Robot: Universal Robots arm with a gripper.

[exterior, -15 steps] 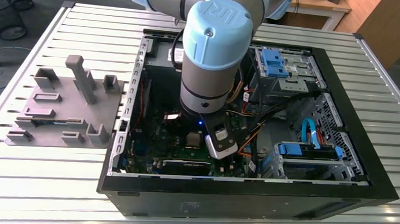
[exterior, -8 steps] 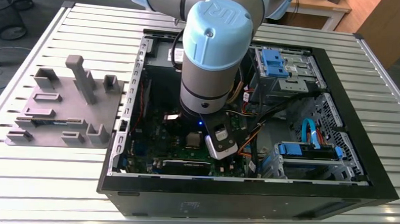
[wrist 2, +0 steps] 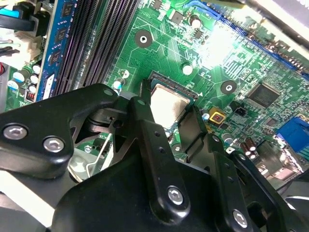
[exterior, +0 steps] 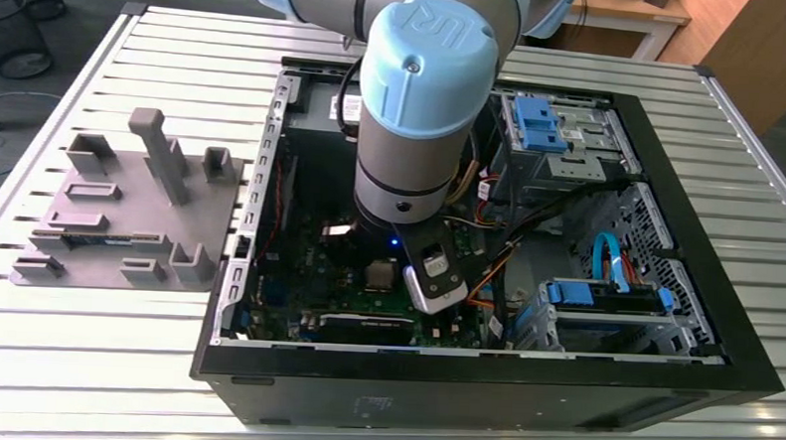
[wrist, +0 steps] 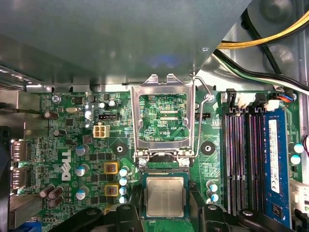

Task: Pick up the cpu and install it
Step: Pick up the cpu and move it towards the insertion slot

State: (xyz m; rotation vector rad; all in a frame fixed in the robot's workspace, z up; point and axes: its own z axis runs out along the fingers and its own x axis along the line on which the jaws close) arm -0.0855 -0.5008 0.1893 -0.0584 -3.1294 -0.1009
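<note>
The cpu (wrist: pixel 165 195), a silvery square chip, lies flat in its socket on the green motherboard (wrist: pixel 67 159) inside the computer case. The socket's metal load plate (wrist: pixel 164 82) stands raised behind it. In both wrist views my gripper (wrist: pixel 165 215) straddles the chip, one black finger on each side (wrist 2: pixel 145 121), with the fingers pressed against the chip's edges. The gripper is closed on the cpu (wrist 2: pixel 166 104). In the exterior view the arm (exterior: pixel 417 132) reaches straight down into the case (exterior: pixel 493 373) over the socket.
Memory slots (wrist: pixel 239 159) and a blue memory stick (wrist: pixel 274 159) run beside the socket. Yellow and black cables (wrist: pixel 270 38) cross one corner. Blue drive bays (exterior: pixel 603 294) fill the case at the exterior view's right. A grey fixture tray (exterior: pixel 128 208) sits on the slatted table at the exterior view's left.
</note>
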